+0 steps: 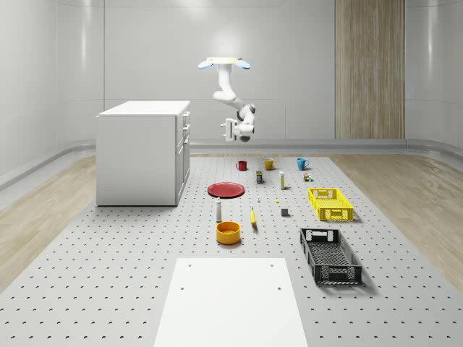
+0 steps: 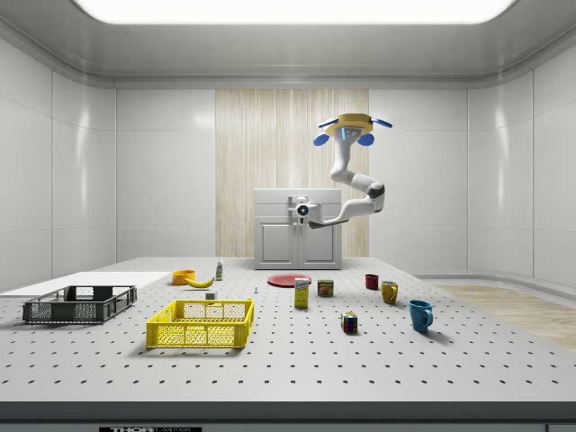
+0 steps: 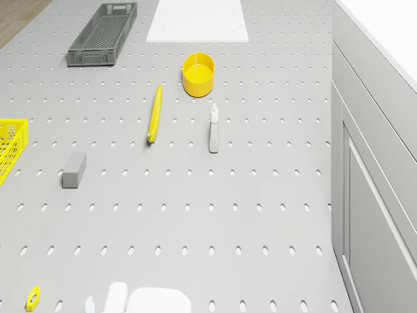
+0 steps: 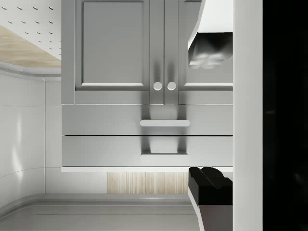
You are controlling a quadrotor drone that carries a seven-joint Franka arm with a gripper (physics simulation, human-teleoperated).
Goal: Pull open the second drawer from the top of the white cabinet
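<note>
The white cabinet stands on the perforated table at the whole-scene view's left, its front facing right. In the wrist view its front appears inverted: the second drawer's bar handle lies between the double doors and the top drawer's handle. Both drawers look shut. The drone hovers above the table in front of the cabinet, its arm bent down. My gripper hangs at drawer height, a short gap from the cabinet front, and faces it. It is open, with one finger and the other wide apart and nothing between them.
Below the gripper lie a red plate, a small bottle, a banana and an orange bowl. Three mugs stand farther back. A yellow crate and a black crate sit right. A white board lies in front.
</note>
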